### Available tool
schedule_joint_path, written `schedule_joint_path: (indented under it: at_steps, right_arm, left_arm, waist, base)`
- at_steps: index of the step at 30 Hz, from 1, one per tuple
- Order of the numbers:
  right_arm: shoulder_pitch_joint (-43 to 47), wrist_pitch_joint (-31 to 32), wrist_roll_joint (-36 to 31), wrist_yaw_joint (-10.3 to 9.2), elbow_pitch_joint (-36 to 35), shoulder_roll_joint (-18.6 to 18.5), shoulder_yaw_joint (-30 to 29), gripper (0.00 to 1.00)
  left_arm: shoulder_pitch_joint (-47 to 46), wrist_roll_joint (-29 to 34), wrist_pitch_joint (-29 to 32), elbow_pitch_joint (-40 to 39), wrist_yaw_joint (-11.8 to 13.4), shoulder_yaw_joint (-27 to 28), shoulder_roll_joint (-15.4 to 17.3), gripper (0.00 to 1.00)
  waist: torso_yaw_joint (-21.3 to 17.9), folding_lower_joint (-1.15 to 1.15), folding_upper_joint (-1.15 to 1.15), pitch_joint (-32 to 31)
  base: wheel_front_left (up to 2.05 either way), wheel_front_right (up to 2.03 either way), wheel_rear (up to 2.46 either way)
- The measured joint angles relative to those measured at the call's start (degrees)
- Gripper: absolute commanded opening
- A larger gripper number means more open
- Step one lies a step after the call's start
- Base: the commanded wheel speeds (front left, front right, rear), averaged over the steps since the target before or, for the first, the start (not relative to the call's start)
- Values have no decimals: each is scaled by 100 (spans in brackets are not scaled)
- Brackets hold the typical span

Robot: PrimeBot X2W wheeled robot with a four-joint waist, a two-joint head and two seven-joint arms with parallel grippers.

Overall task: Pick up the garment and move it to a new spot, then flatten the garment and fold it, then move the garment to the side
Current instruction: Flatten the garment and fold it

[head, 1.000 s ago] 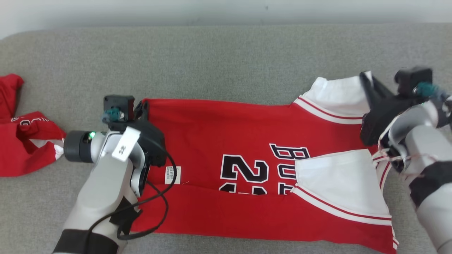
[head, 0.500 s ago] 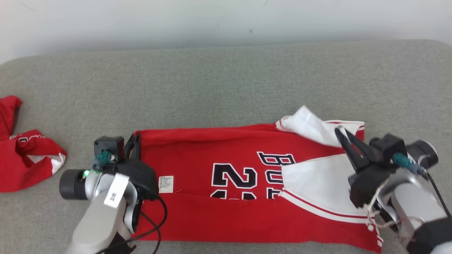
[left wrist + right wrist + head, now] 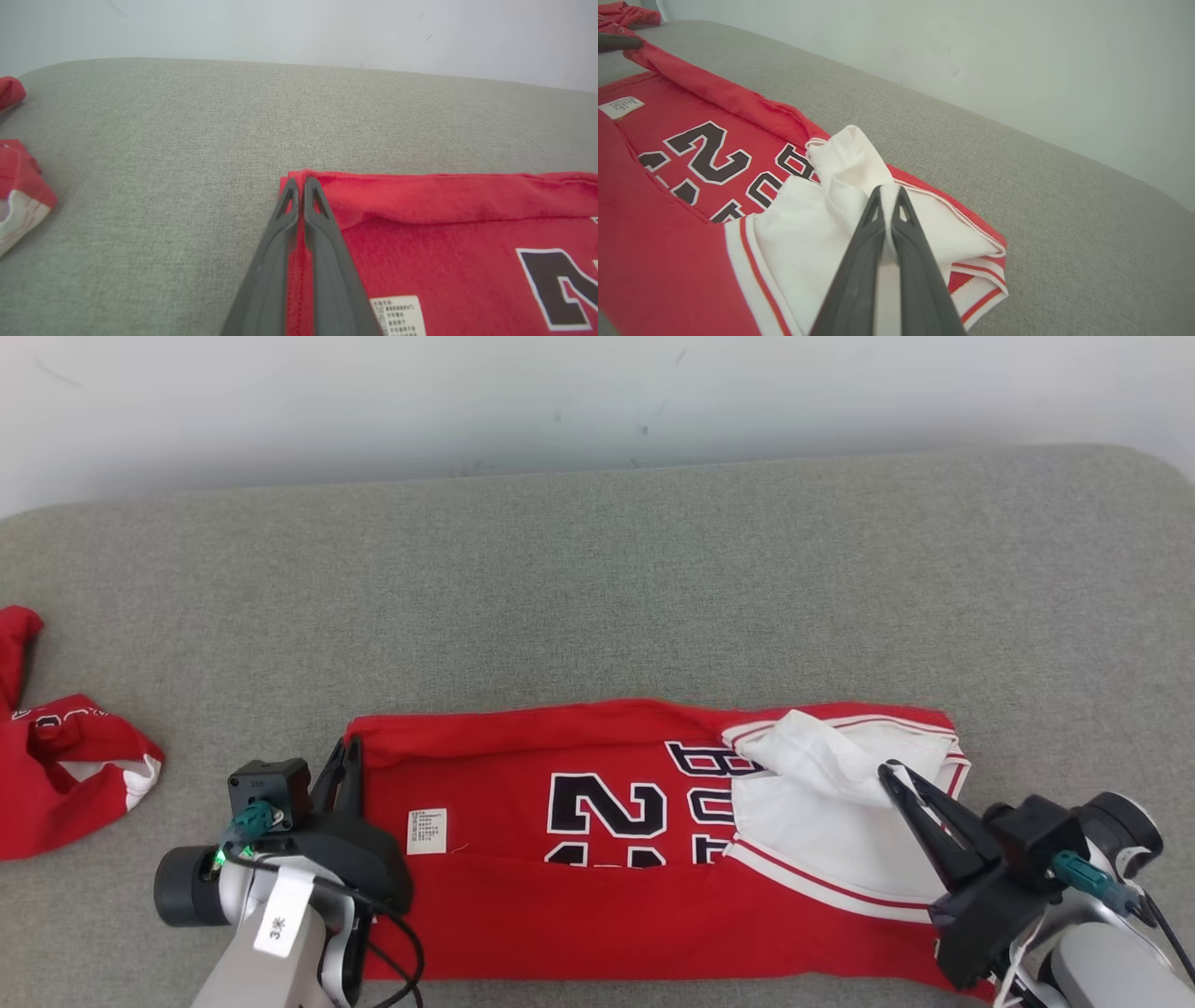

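Left hand (image 3: 347, 751) grips the jersey (image 3: 597, 905) by its far corner, right hand (image 3: 892, 775) by the sleeve (image 3: 822, 803); open cushion (image 3: 597, 597) beyond.

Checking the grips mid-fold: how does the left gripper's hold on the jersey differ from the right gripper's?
The left gripper pinches a red corner of the jersey; the right gripper pinches its white sleeve. Cloth at the left gripper lies smooth, while the sleeve at the right gripper is bunched. Both are shut on the same jersey, at opposite ends.
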Motion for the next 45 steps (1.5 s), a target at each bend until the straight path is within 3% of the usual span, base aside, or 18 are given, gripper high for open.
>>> schedule_joint_path:
  at_steps: [10, 18, 29, 45]
  right_arm:
    - [673, 151, 246, -337, -869, -110, -281, 0]
    - [1110, 277, 460, -486, -1434, -209, -472, 0]
    - [1493, 603, 673, -589, -1928, -292, -558, 0]
    - [1746, 1045, 933, -588, -2353, -424, -550, 0]
  left_arm:
    - [383, -49, -197, -453, -300, 21, 205, 0]
    - [615, -49, -243, -747, -392, 67, 319, 0]
    - [1001, -62, -259, -1092, -394, 172, 420, 0]
    - [1395, -101, -260, -1563, -453, 336, 452, 0]
  waist:
    - [-54, 1, 0, 30]
    - [-95, 1, 0, 41]
    - [-207, 1, 1, -27]
    - [-257, 1, 1, -13]
  base:
    - [0, 0, 0]
    - [0, 0, 0]
    - [0, 0, 0]
    - [0, 0, 0]
